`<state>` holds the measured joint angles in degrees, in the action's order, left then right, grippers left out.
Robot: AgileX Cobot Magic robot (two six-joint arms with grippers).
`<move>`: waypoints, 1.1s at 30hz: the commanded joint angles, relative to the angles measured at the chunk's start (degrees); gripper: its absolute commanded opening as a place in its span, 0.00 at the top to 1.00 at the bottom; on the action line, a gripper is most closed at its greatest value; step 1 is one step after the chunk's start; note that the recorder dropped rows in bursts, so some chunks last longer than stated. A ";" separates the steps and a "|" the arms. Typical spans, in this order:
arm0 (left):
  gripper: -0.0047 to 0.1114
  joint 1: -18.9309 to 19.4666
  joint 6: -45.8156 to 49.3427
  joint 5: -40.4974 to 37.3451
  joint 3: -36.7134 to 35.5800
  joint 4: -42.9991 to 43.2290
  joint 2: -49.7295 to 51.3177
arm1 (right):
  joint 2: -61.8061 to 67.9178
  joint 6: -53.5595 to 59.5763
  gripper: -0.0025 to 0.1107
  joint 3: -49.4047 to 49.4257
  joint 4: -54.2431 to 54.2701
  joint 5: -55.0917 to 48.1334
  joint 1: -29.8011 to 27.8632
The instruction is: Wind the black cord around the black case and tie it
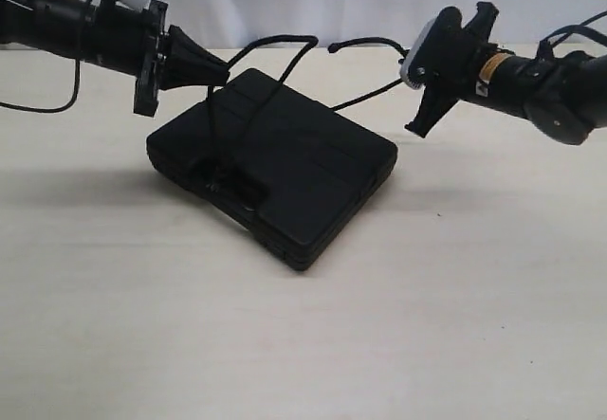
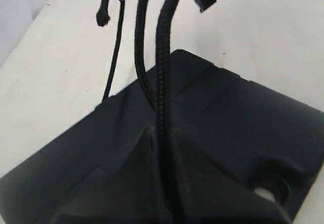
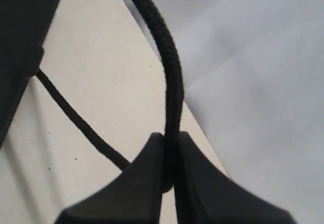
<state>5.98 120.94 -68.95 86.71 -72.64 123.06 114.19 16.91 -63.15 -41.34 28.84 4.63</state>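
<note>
Black case (image 1: 313,169) flat, long axis diagonal, black cord (image 1: 285,40) arching above

A pale, wood-grained table (image 1: 446,335) carries one flat black case (image 1: 322,173), lying near its middle and turned at an angle.

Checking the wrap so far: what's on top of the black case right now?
Two strands of the black cord run over the black case, up to the left gripper. Whether any cord passes underneath is hidden.
</note>
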 commanded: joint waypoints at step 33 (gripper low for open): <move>0.94 -10.32 1.78 11.95 2.77 -0.48 3.13 | -0.35 -8.81 0.94 -6.13 -49.33 14.80 3.57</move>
<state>-4.20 120.94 -57.53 89.07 -71.55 126.59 114.19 8.02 -69.10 -90.87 42.91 8.14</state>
